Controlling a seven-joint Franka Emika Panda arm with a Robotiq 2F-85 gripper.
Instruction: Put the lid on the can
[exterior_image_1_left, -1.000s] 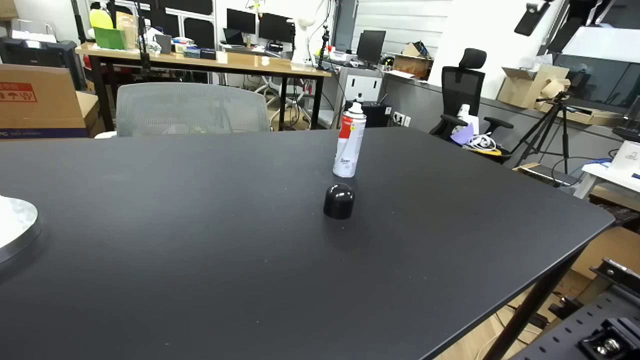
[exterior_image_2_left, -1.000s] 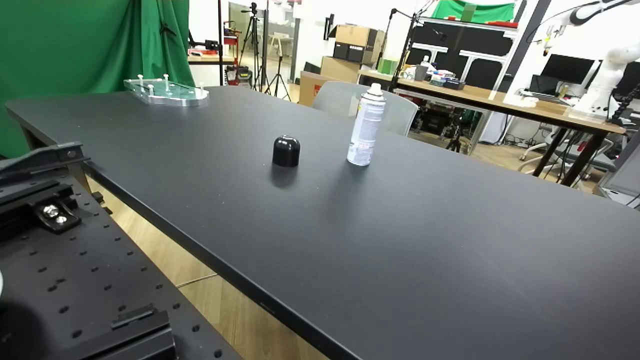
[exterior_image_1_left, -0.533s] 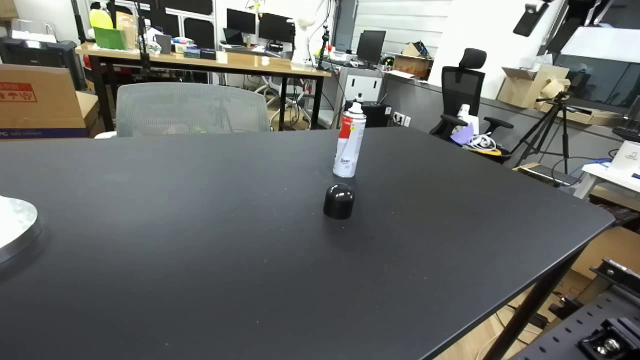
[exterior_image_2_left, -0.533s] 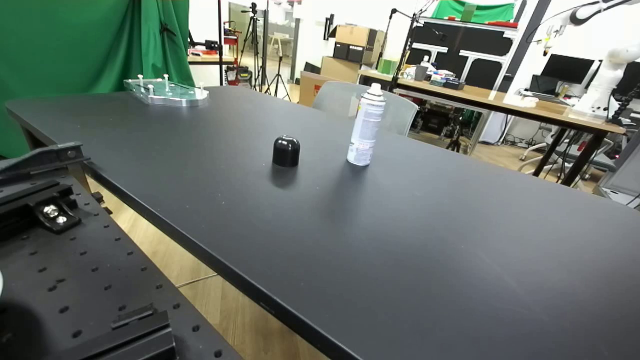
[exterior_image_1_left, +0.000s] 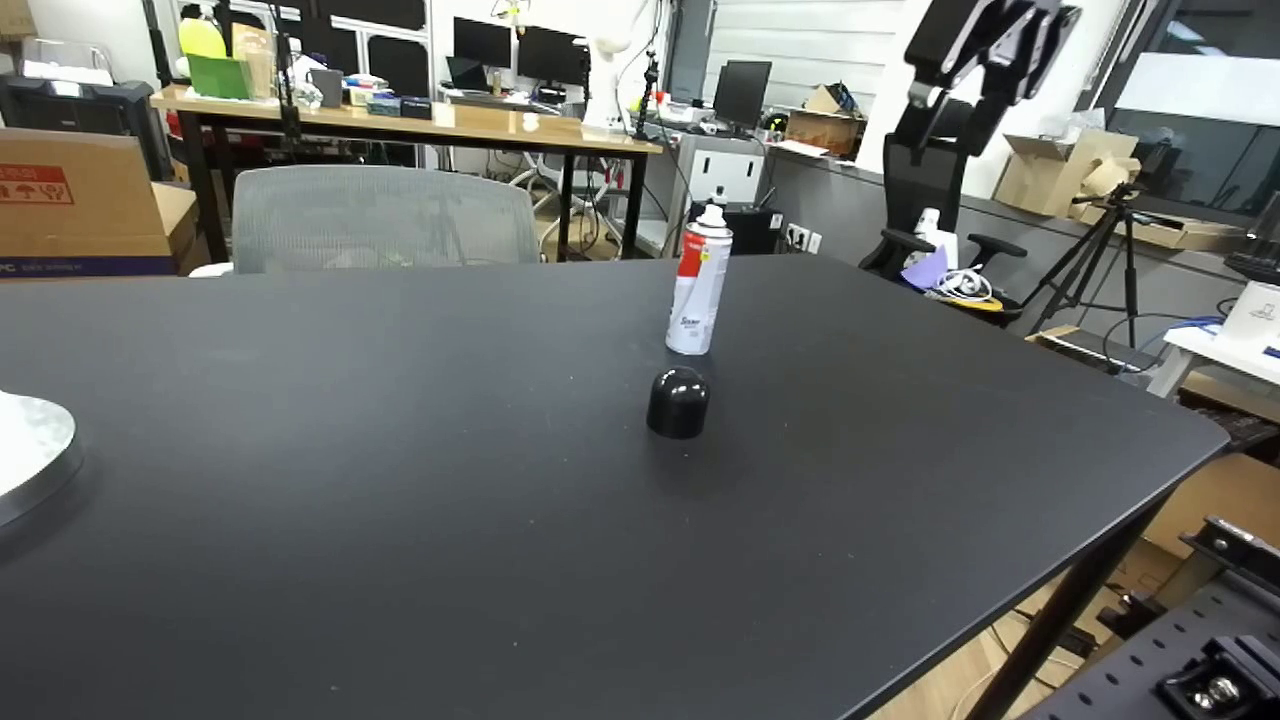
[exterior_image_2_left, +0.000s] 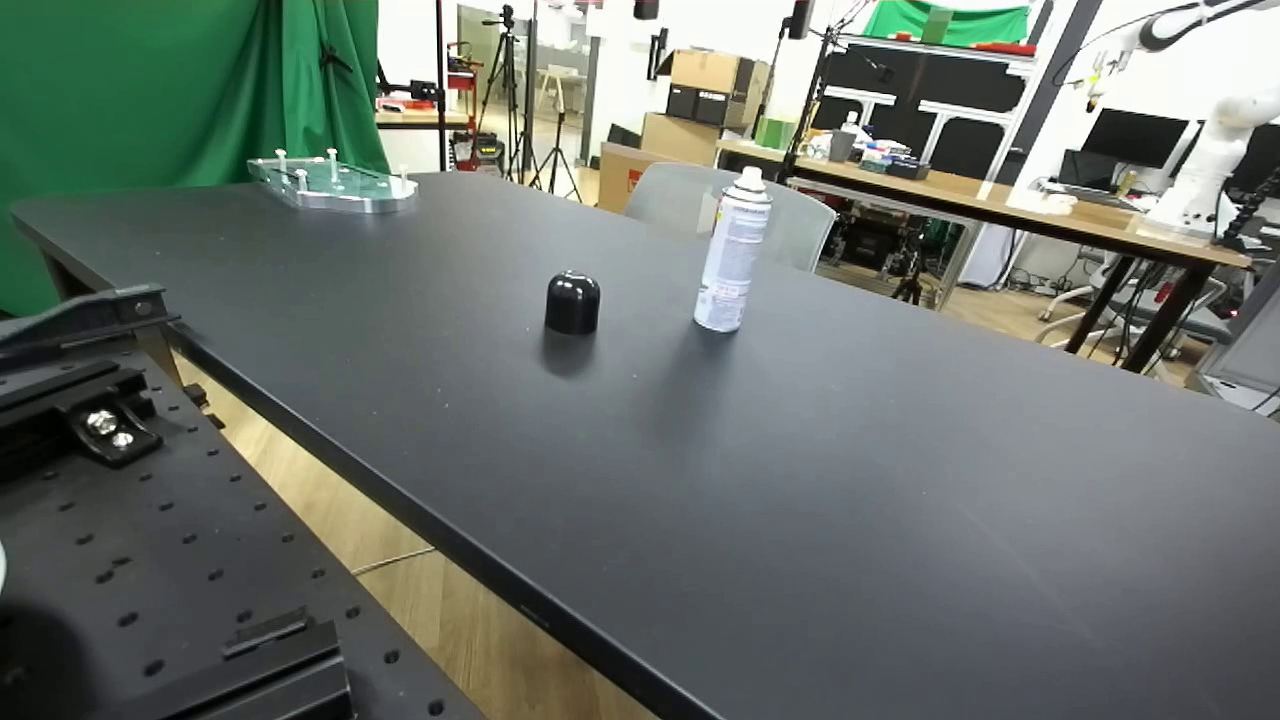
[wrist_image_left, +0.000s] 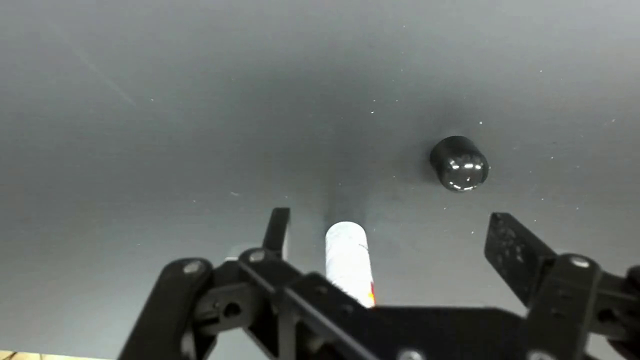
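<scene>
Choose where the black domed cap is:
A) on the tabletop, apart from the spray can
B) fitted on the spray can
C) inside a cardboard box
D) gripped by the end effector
A: in an exterior view the black domed cap stands on the tabletop with a gap to the spray can.

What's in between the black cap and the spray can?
Just dark tabletop; an exterior view shows that bare stretch between the black cap and the spray can.

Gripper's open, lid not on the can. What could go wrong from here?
Tipping: the can stands tall, slim and near the lid; the open gripper might knock it. Slipping: the lid looks glossy and domed, so a grip high on it could slide off.
</scene>
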